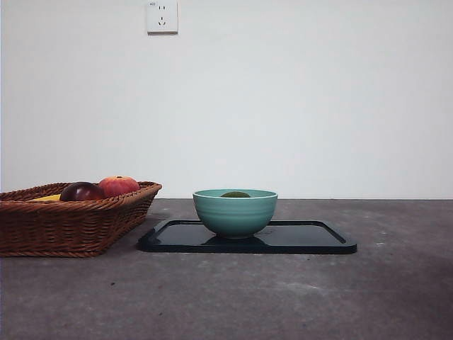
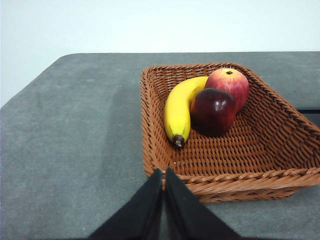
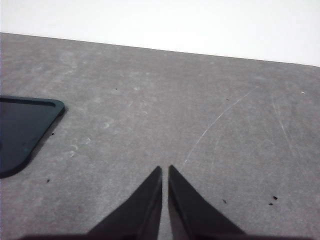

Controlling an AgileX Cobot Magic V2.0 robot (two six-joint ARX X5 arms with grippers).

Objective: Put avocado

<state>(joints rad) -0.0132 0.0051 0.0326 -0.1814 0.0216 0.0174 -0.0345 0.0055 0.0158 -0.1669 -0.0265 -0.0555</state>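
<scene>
One avocado (image 1: 235, 194) already lying in teal bowl (image 1: 235, 212) at black tray (image 1: 283, 239) centre. Placing step looking finished. Left gripper (image 2: 163, 172) and right gripper (image 3: 165, 170) idling, jaws pressed together, gripping nothing. Needing no further move beyond waiting clear.

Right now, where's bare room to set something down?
Bare tabletop in front of the black tray, and beyond the tray's right edge. Tray's right half is bare too. Crowded: the basket with banana and two round fruits; the bowl holds the avocado.
</scene>
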